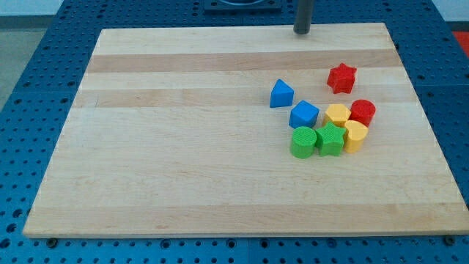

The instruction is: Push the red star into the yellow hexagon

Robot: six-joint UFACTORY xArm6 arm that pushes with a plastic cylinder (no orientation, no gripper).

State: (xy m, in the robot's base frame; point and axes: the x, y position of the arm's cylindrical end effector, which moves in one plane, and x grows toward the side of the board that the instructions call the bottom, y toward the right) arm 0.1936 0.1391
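Going left to right: my tip (302, 31) rests at the board's (183, 147) top edge, touching nothing; it has no pincer and holds nothing. The yellow hexagon (337, 115) sits in the cluster, below and just left of the red star (341, 78), which stands apart. The star looks light, stiff, prone to spin; no long axis, though its points are hard to read. Push its upper side
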